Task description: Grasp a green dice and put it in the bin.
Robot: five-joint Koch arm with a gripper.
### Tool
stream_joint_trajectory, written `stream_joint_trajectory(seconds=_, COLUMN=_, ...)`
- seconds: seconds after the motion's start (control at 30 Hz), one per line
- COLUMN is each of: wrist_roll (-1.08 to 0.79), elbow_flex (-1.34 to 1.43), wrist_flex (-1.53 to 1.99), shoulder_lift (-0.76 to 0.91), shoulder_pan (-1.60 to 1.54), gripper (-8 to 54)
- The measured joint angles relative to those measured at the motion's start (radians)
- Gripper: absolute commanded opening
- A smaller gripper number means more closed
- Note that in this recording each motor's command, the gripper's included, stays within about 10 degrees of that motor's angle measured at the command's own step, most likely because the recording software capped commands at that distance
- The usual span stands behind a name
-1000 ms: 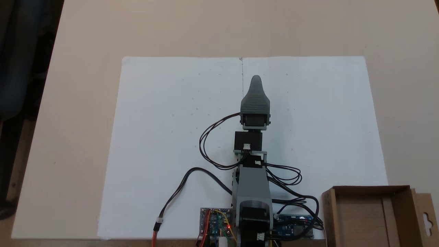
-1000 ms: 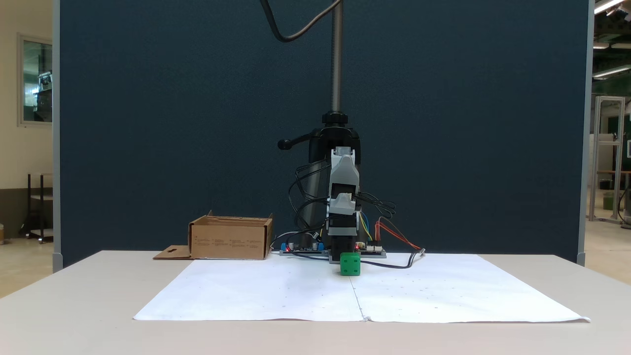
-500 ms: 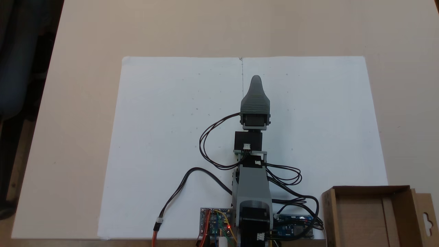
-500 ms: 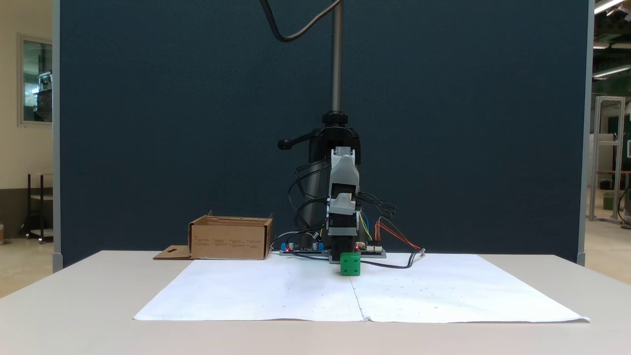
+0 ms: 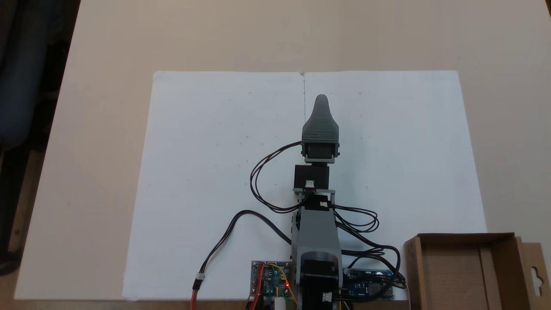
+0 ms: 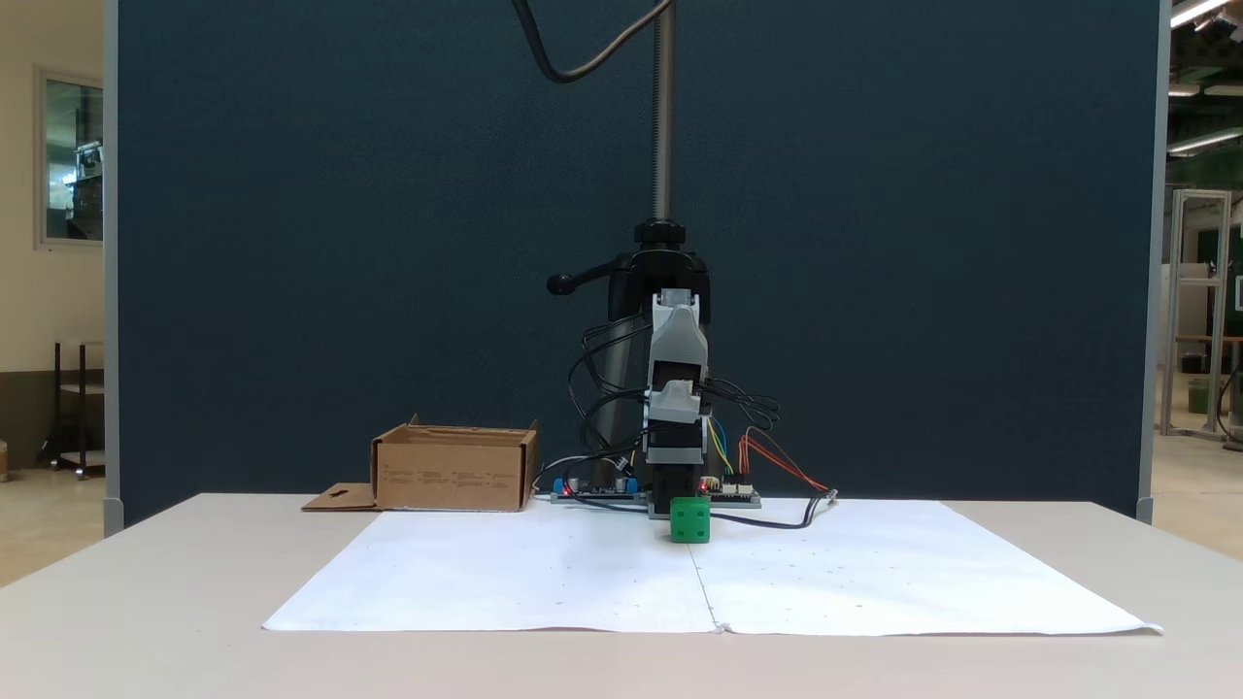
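Observation:
The green dice (image 6: 689,520) rests on the white paper close in front of the arm's base, with pips on the face towards this fixed view. From above, the gripper (image 5: 321,102) points away from the base, its grey upper jaw covering whatever lies beneath; the dice is hidden under the middle of the arm. The jaws lie one over the other, part open. The bin (image 5: 465,236) is a brown cardboard box at the bottom right in that view and stands left of the arm (image 6: 453,476) in the front one, a hang-hole flap beside it.
White paper (image 5: 206,172) covers the middle of the beige table (image 5: 94,129). Circuit boards (image 5: 269,280) and looping black cables (image 5: 258,181) crowd the arm's base. A camera stand pole (image 6: 663,116) rises behind the arm against a dark partition.

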Motion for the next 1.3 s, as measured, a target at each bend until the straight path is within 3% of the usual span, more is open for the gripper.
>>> stream_joint_trajectory(seconds=0.17, wrist_roll=0.000, elbow_flex=-0.032, wrist_flex=0.120, shoulder_lift=0.000, shoulder_pan=-0.002, gripper=43.9)
stream_joint_trajectory(seconds=0.57, wrist_roll=0.000, elbow_flex=-0.531, wrist_flex=0.950, shoulder_lift=0.000, shoulder_pan=0.021, gripper=43.9)
stream_joint_trajectory(seconds=0.93, wrist_roll=0.000, elbow_flex=-0.746, wrist_flex=1.692, shoulder_lift=0.000, shoulder_pan=-0.114, gripper=43.2)
stream_joint_trajectory(seconds=1.3, wrist_roll=0.138, elbow_flex=-1.034, wrist_flex=2.290, shoulder_lift=0.000, shoulder_pan=-0.127, gripper=43.9)
